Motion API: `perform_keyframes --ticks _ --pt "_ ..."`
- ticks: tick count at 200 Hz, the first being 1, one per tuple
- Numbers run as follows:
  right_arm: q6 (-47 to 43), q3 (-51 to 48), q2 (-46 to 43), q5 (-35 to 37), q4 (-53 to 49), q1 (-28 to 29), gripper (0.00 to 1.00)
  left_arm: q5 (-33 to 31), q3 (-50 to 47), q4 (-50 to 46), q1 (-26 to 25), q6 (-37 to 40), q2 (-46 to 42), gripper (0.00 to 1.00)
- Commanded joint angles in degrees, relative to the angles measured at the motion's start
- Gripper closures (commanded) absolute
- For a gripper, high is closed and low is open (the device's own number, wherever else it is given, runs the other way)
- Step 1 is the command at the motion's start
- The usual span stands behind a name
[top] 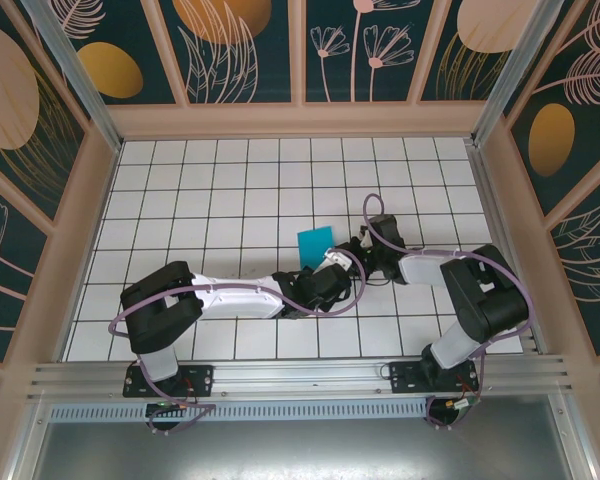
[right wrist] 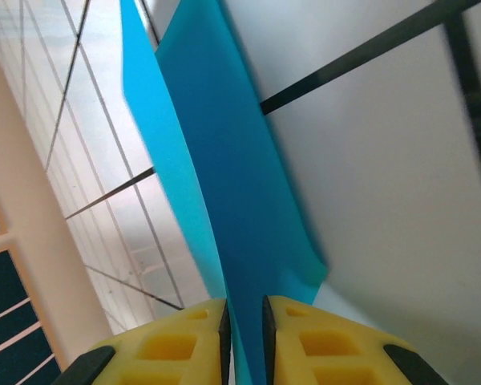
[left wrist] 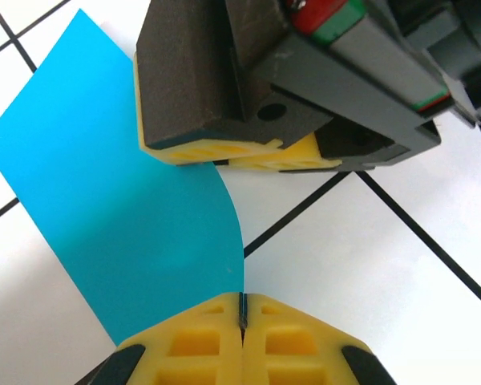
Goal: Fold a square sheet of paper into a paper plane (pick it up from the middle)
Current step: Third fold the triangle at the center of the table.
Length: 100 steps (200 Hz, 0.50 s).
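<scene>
- While both arms meet right of centre on the table (top: pixel 180 190), you appear to be early in the folding step: the sheet (left wrist: pixel 128 200) hangs bowed between the two grippers, and no dart shape shows yet.
- Your left gripper (left wrist: pixel 242 321) is clenched, its pads pressed together on the sheet's near corner.
- Your right gripper (right wrist: pixel 244 321) is still part open around the sheet, and the teal paper rises out of the narrow gap between its pads.
- From above, the sheet sits just left of and beyond the grippers, with most of it spreading left of both.
- How much of it touches the tiles cannot be told.
- The next move likely calls for bringing edges together for a crease. Move both grippers in step, or the thin paper may slip or tear.
</scene>
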Motion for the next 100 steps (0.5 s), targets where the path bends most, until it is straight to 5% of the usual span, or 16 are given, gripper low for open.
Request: perform_keyframes --ticks 1,49,100 --pt "-4.38 2.45 -2.5 3.03 -5.96 -1.46 0.76 3.9 -0.61 1.79 0.36 0.37 -2.2 1.0" --pt "-9.03 3.39 -6.85 5.93 -9.91 -3.92 0.75 17.49 -4.1 6.57 5.6 -2.0 -3.91 1.0" --pt "-12.55 6.49 -3.66 0.39 -7.6 -3.34 0.84 27.96 -6.2 8.54 9.5 -2.27 -5.7 1.0"
